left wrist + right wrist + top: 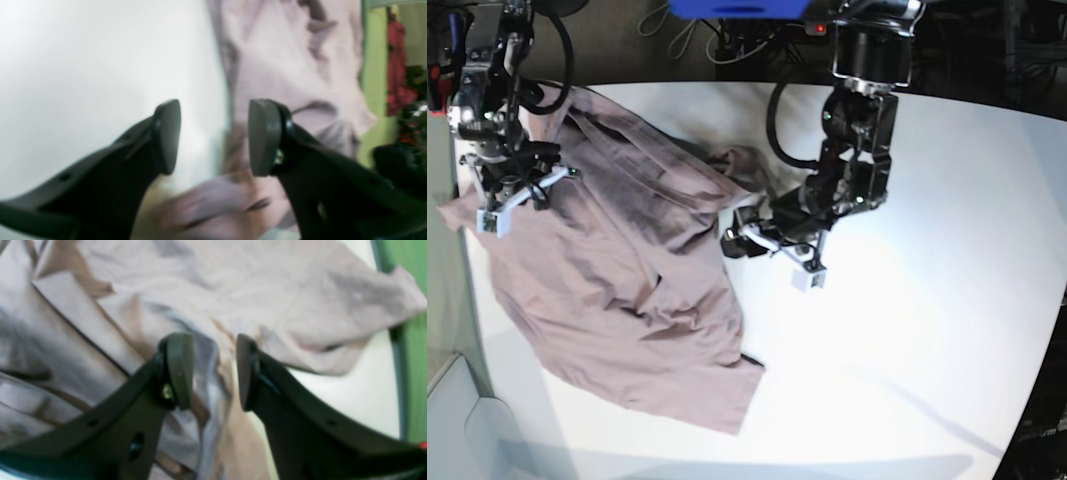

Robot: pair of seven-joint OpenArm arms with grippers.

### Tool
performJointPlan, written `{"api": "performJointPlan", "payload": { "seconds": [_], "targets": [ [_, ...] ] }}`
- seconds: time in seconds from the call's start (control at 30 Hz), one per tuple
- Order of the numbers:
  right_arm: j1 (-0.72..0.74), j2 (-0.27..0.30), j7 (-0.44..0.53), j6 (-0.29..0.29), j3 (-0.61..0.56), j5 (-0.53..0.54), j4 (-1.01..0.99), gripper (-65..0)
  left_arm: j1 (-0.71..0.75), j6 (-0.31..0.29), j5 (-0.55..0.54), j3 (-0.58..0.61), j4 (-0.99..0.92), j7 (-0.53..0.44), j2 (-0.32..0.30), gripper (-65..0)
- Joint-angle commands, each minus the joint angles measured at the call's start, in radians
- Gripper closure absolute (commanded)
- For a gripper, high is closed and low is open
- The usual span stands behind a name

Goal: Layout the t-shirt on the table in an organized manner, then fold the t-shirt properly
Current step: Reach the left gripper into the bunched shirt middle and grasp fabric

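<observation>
Currently both end effectors are hanging open over the crumpled t-shirt, gripping nothing.
Left end effector is lining up on the shirt's edge, right end effector on a fold, likely for spreading it across the table.

Base view looks down from high above the table, taking in most of the top; left wrist camera sits close behind its gripper, facing the t-shirt edge mid-table; right wrist camera hovers close over cloth near the base view's left edge; all share the shirt
</observation>
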Motion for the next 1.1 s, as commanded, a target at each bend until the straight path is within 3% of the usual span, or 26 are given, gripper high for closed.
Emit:
{"api": "performJointPlan", "payload": {
  "seconds": [0.0,0.37,0.57,0.63,0.73,0.93,1.07],
  "targets": [
    [0.006,0.011,0.019,0.005,0.006,0.005,0.019,-22.5,-0.028,-0.005,-0.013,-0.003,-0.005,-0.033,0.011,-32.0],
    [0.005,0.011,0.01,0.005,0.007,0.005,0.019,-22.5,-0.097,0.0,-0.013,0.149,-0.189,-0.198,0.056,-32.0],
    [0.005,0.011,0.01,0.005,0.006,0.005,0.019,-22.5,-0.158,-0.003,-0.014,0.166,-0.345,-0.253,0.056,-31.4],
    [-0.006,0.012,0.011,0.005,0.006,0.005,0.019,-22.5,-0.175,-0.005,-0.014,0.183,-0.381,-0.274,0.056,-25.6],
    [-0.014,0.035,0.014,0.005,0.006,0.005,0.019,-22.5,-0.194,-0.005,-0.019,0.205,-0.411,-0.311,0.056,-1.1],
    [-0.015,0.038,0.016,0.005,0.006,0.005,0.019,-22.5,-0.2,-0.005,-0.013,0.209,-0.322,-0.319,0.047,0.0],
    [-0.015,0.035,0.011,0.005,0.004,0.005,0.019,-22.5,-0.192,0.004,-0.011,0.211,-0.12,-0.314,-0.035,-0.1]
  ]
}}
